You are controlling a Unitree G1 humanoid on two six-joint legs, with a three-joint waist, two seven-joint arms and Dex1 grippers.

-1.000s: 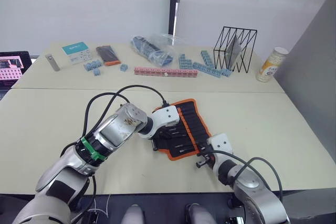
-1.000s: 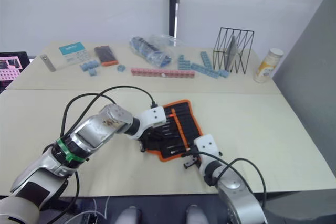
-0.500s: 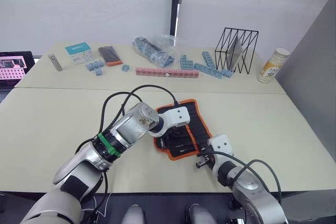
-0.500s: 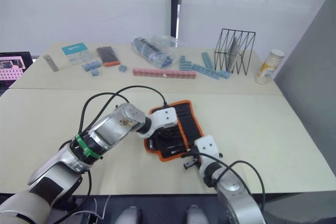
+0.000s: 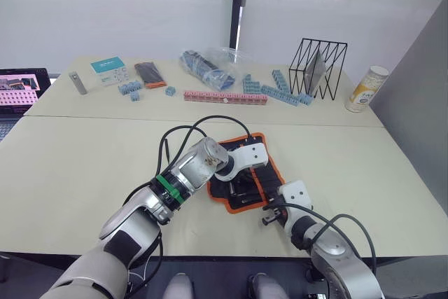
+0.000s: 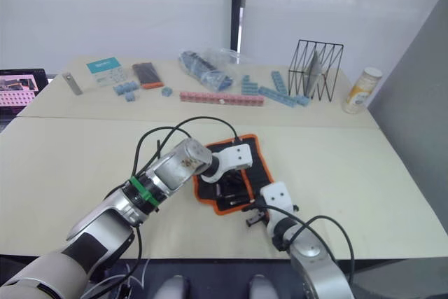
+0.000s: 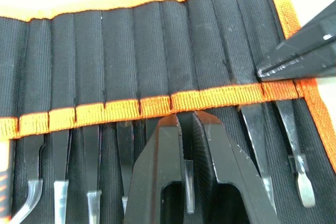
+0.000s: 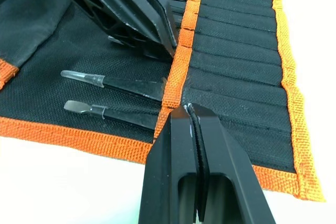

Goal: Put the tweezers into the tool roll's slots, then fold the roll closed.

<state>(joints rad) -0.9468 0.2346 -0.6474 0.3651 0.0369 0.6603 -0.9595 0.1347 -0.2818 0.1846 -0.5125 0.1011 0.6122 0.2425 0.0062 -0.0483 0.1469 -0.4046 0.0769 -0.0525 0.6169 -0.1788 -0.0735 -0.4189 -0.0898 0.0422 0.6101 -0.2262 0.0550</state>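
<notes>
Tweezers (image 7: 255, 129) fill ribbed, orange-edged tool roll (image 7: 157, 51) slots (image 7: 121, 56).

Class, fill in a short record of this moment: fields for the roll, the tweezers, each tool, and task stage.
roll: tool roll lies open on the table
tweezers: tweezers sit in the slots, tips showing
left tool: left tool shut on one tweezer at the slot edge
right tool: right tool shut, tips on the roll's orange band
stage: inserting; roll not yet folded
</notes>
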